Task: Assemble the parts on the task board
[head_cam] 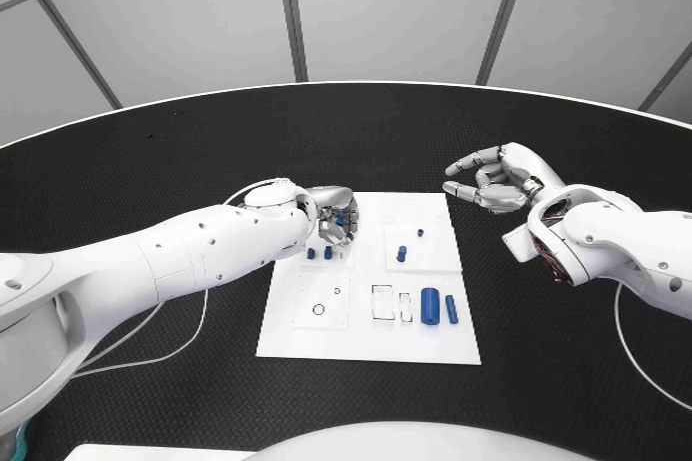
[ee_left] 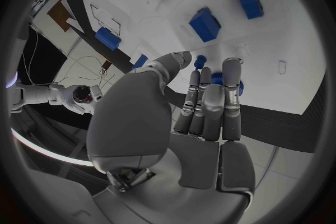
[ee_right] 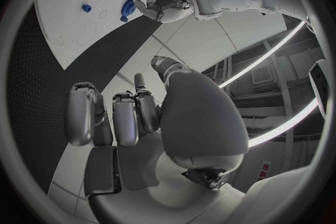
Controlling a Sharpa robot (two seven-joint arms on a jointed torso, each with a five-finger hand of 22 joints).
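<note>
Over the task board's (head_cam: pixel 433 346) left edge, my left hand (head_cam: pixel 335 216) hovers above two small blue parts (head_cam: pixel 319 252), fingers together, holding nothing. Beyond the board's right edge, my right hand (head_cam: pixel 495 178) hangs curled and empty above the black table (head_cam: pixel 173 161).

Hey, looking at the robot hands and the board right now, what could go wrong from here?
The left robot hand hangs low over the task board, right by two small blue parts; its fingers may knock them over. Whether it holds anything cannot be told. The right robot hand sits off the board, fingers curled, holding nothing, so it likely cannot steady the board if it slides.
</note>
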